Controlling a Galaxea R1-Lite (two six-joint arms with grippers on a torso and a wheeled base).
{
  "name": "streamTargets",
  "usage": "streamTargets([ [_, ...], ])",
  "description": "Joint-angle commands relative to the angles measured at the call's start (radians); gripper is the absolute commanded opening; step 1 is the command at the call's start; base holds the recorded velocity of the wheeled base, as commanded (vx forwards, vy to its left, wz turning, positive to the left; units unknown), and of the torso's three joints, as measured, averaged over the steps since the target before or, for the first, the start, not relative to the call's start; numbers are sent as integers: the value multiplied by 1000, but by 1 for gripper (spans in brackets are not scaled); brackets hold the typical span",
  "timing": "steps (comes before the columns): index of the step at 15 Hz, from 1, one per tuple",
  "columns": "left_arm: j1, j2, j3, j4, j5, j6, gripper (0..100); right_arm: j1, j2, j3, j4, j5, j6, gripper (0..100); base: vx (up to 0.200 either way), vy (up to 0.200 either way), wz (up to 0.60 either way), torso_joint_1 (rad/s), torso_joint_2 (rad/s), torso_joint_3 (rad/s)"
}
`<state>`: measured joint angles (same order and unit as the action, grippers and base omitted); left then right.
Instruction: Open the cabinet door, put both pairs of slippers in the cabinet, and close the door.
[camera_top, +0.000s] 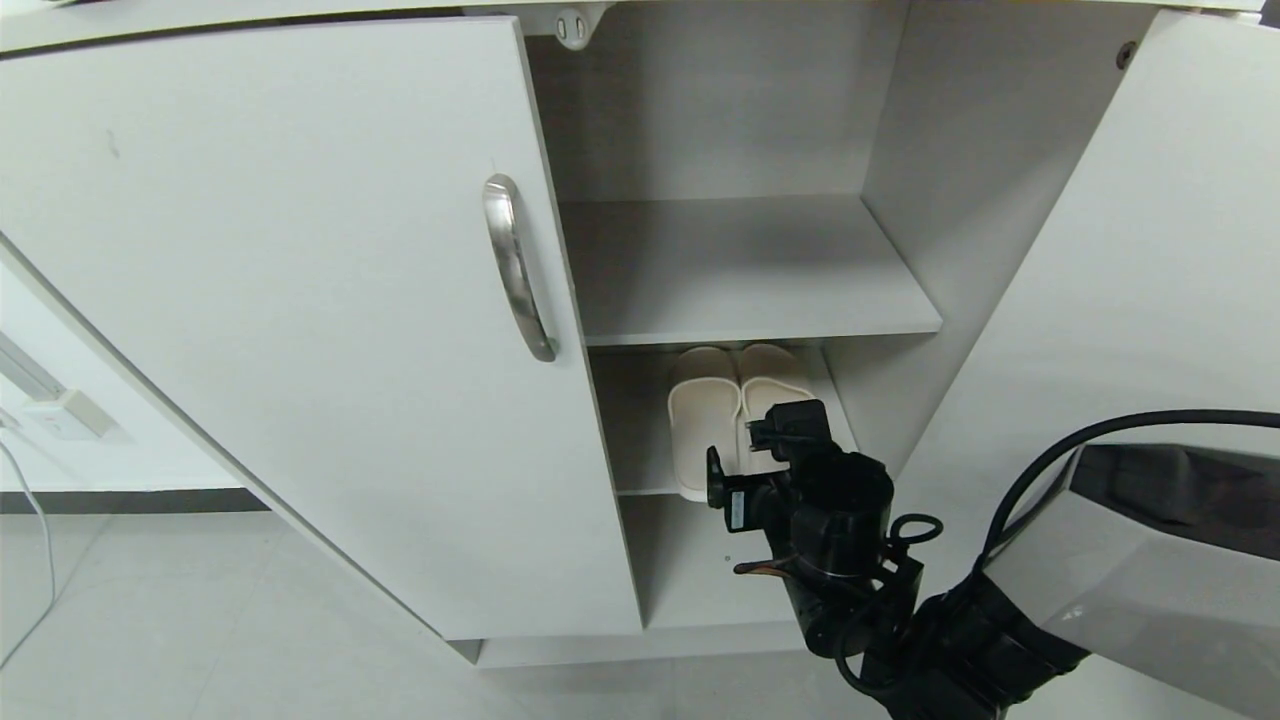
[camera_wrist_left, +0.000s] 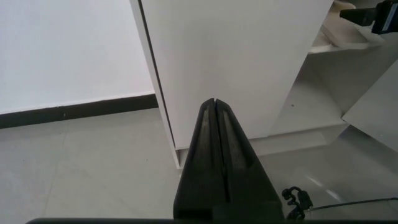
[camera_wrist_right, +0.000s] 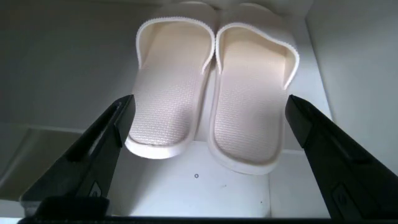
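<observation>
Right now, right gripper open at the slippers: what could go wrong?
1. Heels of the cream slippers seem to overhang the lower shelf edge; the open right door could knock them when it closes.
2. Open fingers of the right gripper flank the heels; a skewed retreat could drag one slipper out.

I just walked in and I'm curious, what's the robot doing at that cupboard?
The robot is putting slippers away. One door of the cupboard stands open, and a cream pair of slippers lies on a lower shelf inside. The right claw hangs open just in front of them, holding nothing. The left claw is shut and empty, above the floor outside the cupboard.
</observation>
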<state>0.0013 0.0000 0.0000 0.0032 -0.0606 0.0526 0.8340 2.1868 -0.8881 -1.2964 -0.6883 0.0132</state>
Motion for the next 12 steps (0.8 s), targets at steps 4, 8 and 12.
streamTargets([
  [4, 0, 2, -2, 1, 1, -3, 0, 2, -30, 6, 0, 3, -1, 100, -200, 0, 0, 4, 1, -1],
  [8, 0, 2, 0, 0, 2, 0, 0, 5, -33, 12, 0, 6, -1, 100, -50, 0, 0, -1, -1, 1],
  [12, 0, 2, 0, 0, 2, 0, 0, 5, -33, 12, 0, 6, -1, 100, 0, 0, 0, 0, 0, 0],
])
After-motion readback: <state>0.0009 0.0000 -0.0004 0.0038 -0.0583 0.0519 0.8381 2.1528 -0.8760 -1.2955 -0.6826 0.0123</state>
